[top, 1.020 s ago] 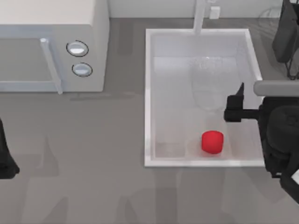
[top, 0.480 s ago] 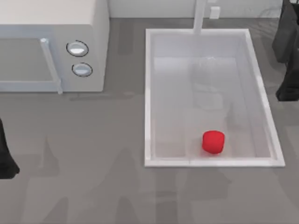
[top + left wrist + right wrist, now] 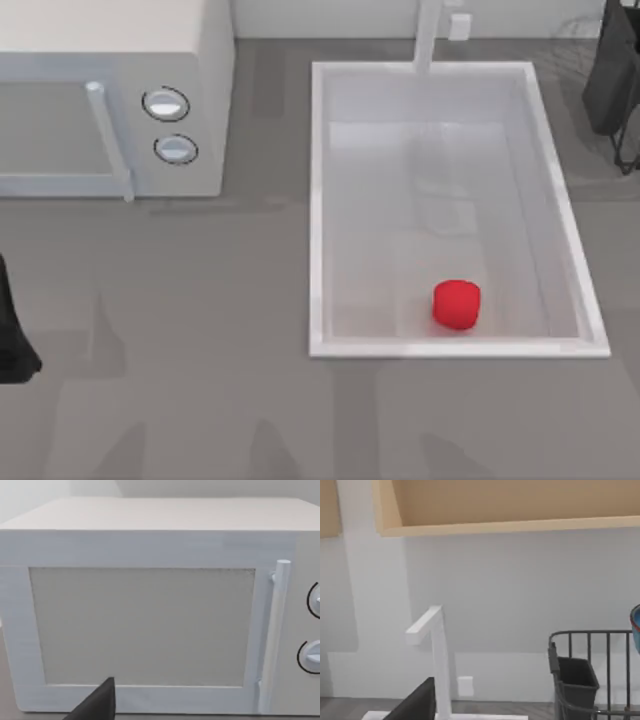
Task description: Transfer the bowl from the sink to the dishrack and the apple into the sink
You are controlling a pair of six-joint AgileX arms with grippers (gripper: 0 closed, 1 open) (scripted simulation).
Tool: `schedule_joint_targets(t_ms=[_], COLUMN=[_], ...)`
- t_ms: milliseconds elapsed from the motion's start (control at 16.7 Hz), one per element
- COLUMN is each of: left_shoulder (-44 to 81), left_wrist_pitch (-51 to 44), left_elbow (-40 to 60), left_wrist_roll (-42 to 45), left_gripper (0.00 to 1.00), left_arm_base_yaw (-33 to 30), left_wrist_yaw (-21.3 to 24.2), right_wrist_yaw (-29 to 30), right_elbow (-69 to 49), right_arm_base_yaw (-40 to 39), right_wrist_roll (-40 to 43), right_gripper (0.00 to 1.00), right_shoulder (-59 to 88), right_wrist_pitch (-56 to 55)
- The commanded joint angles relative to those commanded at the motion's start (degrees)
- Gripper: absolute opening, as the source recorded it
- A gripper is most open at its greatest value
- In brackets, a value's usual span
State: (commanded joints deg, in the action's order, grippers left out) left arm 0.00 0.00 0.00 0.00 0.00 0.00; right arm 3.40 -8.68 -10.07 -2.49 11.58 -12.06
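One of each item on a grey countertop.
One small red apple, one white rectangular sink, one white microwave, one dark wire dishrack, one blue bowl.

The sink basin lies open from above; only the apple occupies its floor, near the front wall, with bare floor behind it. The faucet post rises at the back rim, obstructing the middle of that edge. The microwave blocks the table's back left. The dishrack stands at the far right, its wire wall upright. Grey tabletop in front is unobstructed.
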Motion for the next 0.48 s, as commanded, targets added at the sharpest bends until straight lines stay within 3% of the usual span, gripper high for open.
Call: schedule_joint_targets(t_ms=[240,480], left_shoulder=[0.0,0.0], left_wrist_pitch=[0.0,0.0], left_elbow=[0.0,0.0], left_wrist_roll=[0.0,0.0], left_gripper=[1.0,1.0], left_arm_base_yaw=[0.0,0.0], left_wrist_yaw=[0.0,0.0], right_wrist_yaw=[-3.34,-3.4], right_elbow=[6.8,8.68], right_arm_base_yaw=[8.13,10.07], right_wrist_roll=[1.8,2.49], right_gripper=[1.0,1.0], right_shoulder=[-10.08,-11.58], right_wrist_pitch=[10.3,12.06])
